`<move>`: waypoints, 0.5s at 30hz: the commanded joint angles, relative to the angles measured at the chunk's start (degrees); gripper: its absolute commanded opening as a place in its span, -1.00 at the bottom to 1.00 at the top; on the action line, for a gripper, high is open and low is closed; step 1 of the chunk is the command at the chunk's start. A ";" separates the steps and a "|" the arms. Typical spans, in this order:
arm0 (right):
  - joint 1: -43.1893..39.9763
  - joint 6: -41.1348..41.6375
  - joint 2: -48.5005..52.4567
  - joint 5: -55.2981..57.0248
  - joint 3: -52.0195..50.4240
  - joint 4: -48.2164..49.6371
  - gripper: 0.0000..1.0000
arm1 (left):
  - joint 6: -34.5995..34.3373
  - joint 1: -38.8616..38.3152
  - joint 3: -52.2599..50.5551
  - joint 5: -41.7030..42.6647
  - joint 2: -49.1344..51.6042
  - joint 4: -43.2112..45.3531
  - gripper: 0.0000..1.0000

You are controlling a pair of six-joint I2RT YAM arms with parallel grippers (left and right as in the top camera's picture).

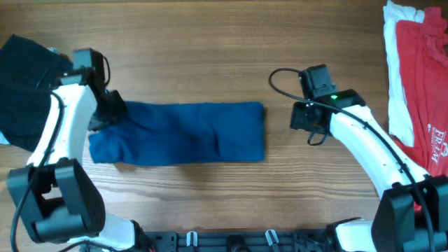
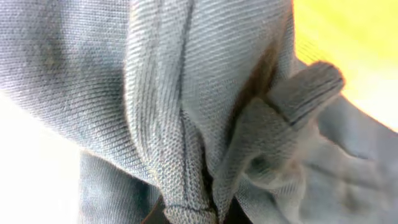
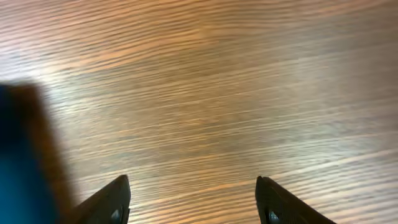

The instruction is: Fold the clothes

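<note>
The royal-blue soft cloth shirt (image 1: 185,133), already a long flat band, is lying left of centre in the overhead frame, and the left gripper (image 1: 108,112) is clamping a bunch of cloth at its left end. The right gripper (image 3: 194,200) is hanging empty, jaws apart, over the wooden table (image 1: 210,42) just off the right edge. A crosswise fold seems to be starting, calling for carrying that end rightward.

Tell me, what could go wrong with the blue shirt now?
1. The left claw is shut on a bunched wad at the left end of the blue shirt, so pulling might drag several layers and wrinkle the fold.
2. The right claw is open over bare table beside the shirt's right edge, holding nothing, so the whole shirt might slide instead of folding.
</note>
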 commanded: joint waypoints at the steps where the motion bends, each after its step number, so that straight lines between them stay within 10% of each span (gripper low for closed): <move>1: -3.85 0.24 0.52 1.40 0.70 -0.48 0.30 | 0.31 -0.24 7.76 0.85 -1.55 -4.44 -0.92; 6: -5.29 -3.50 0.52 1.38 0.68 -0.74 0.30 | -1.03 -7.17 11.30 15.93 -1.55 -8.28 -0.92; 15: -5.29 -3.50 0.52 0.94 -0.79 -1.60 0.31 | -10.54 -27.98 11.28 12.26 -1.05 -5.51 -0.91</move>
